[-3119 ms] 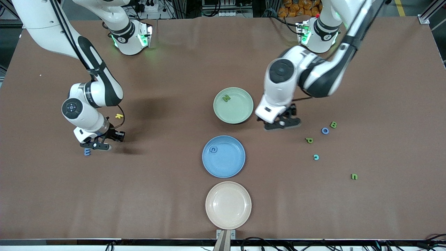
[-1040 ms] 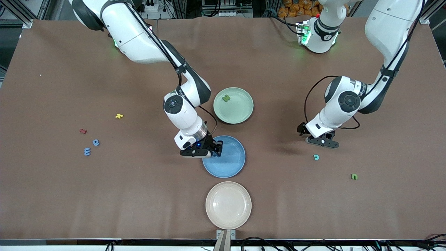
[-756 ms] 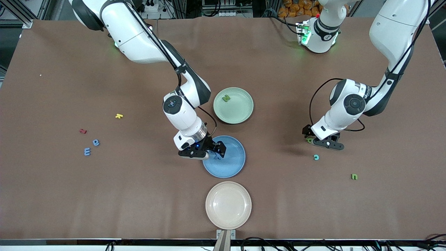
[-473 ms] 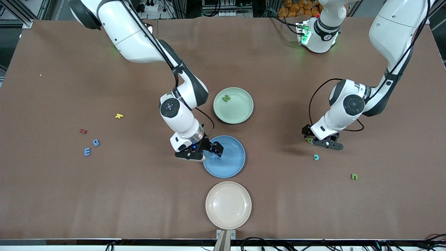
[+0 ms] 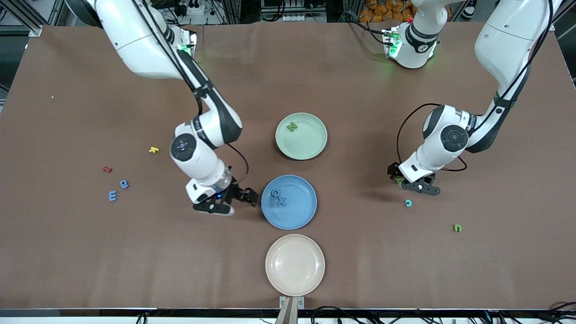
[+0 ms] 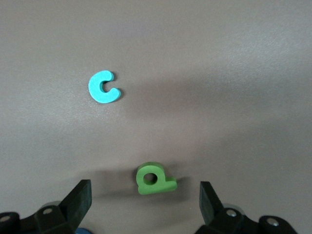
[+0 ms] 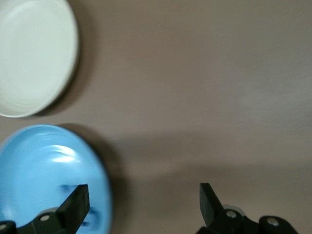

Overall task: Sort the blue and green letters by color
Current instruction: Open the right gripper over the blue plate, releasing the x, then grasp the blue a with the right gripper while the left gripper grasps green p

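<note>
My left gripper [image 5: 411, 183] [image 6: 145, 191] hangs open low over a green letter P [image 6: 155, 179] [image 5: 399, 181], which lies flat on the table between the fingers, untouched. A light blue C [image 6: 103, 87] [image 5: 408, 203] lies nearer the front camera, and a green n [image 5: 457, 228] nearer still. My right gripper [image 5: 234, 201] [image 7: 142, 191] is open and empty beside the blue plate [image 5: 299, 216] [image 7: 34, 161], toward the right arm's end. Two blue letters [image 5: 278, 197] lie in that plate. A green N [image 5: 292, 127] lies in the green plate [image 5: 310, 144].
A beige plate [image 5: 294, 264] [image 7: 29, 53] sits nearest the front camera. Toward the right arm's end lie a blue E [image 5: 112, 195], another blue letter [image 5: 123, 183], a red letter [image 5: 106, 169] and a yellow one [image 5: 154, 150].
My right gripper opened over the blue plate, left a blue X in it, and drew away toward the right arm's end. The left gripper moved across the table and came down over the green P.
</note>
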You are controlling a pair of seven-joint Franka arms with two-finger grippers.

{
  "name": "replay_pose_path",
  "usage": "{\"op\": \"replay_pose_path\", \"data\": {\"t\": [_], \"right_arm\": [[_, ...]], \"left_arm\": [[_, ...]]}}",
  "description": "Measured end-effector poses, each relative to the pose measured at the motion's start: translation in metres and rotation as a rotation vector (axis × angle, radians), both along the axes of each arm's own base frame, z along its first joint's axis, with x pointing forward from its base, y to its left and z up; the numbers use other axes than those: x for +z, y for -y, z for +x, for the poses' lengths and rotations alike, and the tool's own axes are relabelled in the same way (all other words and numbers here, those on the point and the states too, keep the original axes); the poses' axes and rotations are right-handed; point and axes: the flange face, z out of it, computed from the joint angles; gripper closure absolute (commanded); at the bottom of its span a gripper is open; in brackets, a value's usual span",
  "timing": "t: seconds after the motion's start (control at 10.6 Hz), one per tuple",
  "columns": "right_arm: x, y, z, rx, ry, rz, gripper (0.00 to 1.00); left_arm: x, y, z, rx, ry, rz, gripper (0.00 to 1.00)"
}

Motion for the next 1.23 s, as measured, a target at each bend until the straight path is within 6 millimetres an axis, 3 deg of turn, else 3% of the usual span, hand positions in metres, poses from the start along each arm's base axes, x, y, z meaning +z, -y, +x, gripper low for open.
{"op": "replay_pose_path", "data": {"t": [0.19, 0.47, 0.85, 1.04, 1.23], "right_arm": [[-0.002, 0.057, 0.002, 0.08, -0.025, -0.052, 0.0], [0.011, 0.143, 0.01, 0.158, -0.069, -0.093, 0.0], [0.009, 0.27, 0.019, 0.113, -0.078, -0.112, 0.0], [0.007, 0.321, 0.018, 0.049, -0.087, -0.123, 0.0], [-0.001, 0.365, 0.009, -0.013, -0.124, -0.143, 0.0]], "left_arm": [[-0.007, 0.001, 0.0, 0.0, -0.009, -0.005, 0.12], [-0.01, 0.002, 0.0, 0.001, -0.014, -0.008, 0.24], [-0.011, 0.001, 0.001, 0.002, -0.015, -0.009, 0.58], [-0.009, 0.001, 0.003, 0.003, -0.01, -0.009, 0.85], [-0.006, 0.002, 0.003, 0.001, -0.006, -0.008, 0.87]]}}
